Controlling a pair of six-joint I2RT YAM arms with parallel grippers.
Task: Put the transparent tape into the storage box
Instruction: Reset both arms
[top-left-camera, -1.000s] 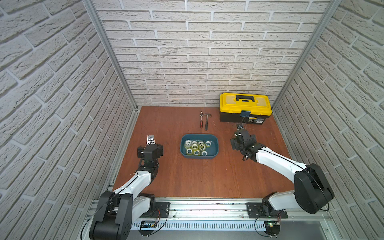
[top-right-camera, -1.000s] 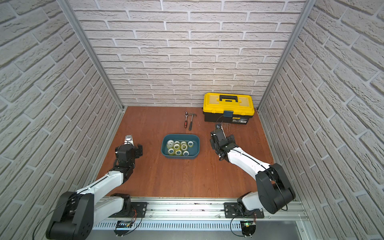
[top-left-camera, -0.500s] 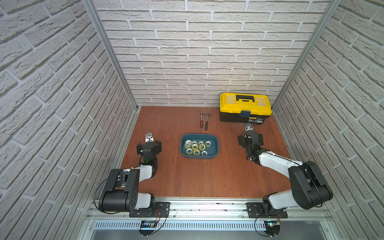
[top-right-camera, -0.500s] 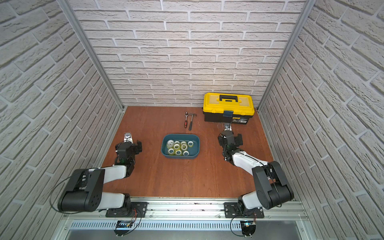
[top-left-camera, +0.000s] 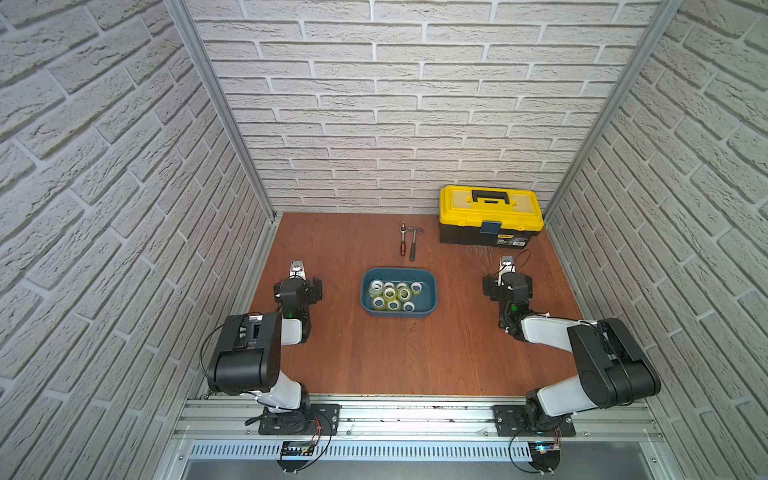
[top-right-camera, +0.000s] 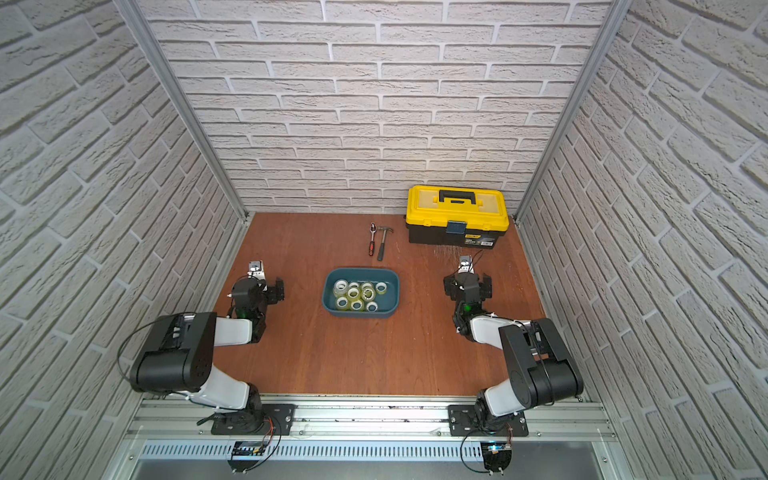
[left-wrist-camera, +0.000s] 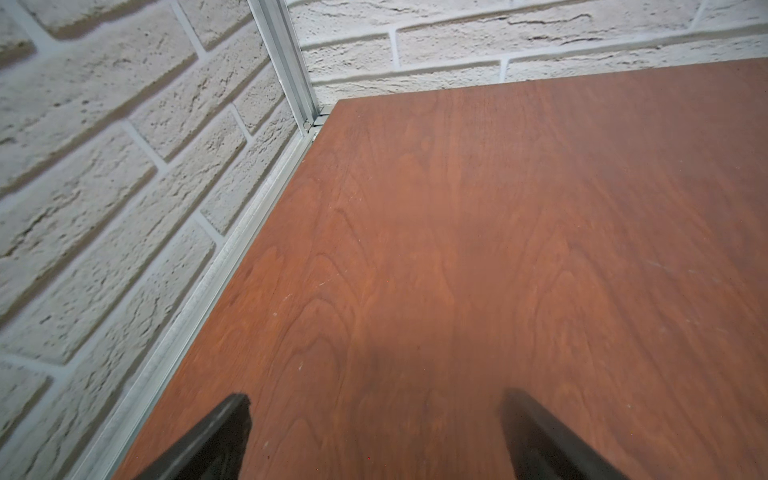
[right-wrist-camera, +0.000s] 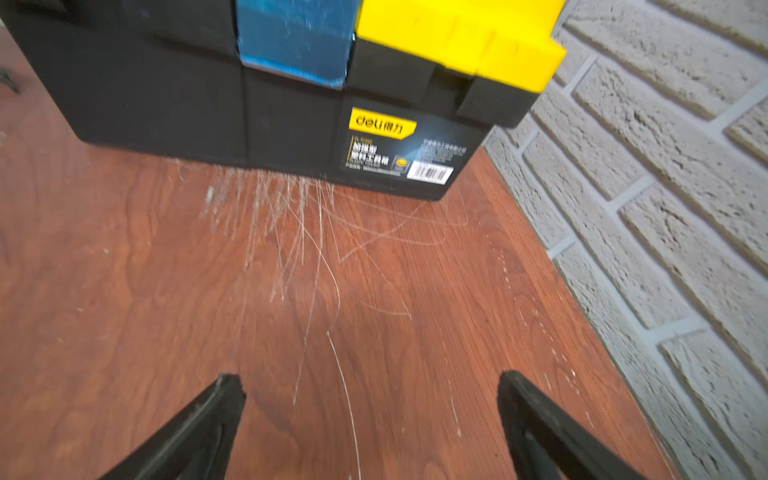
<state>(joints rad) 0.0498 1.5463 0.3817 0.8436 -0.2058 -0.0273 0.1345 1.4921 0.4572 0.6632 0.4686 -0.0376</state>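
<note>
Wooden table (top-left-camera: 395, 357) | tape rolls (top-left-camera: 390, 294) were seen inside box (top-left-camera: 431, 286) | left gripper (left-wrist-camera: 376, 399) and right gripper (right-wrist-camera: 370, 378) were spread wide, nothing held | both arms were drawn back to the sides within the last second | task judged done

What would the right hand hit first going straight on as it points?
Most likely the toolbox front wall; only bare, scratched table lies between it and the open right hand. Its downward tilt is unclear.
</note>
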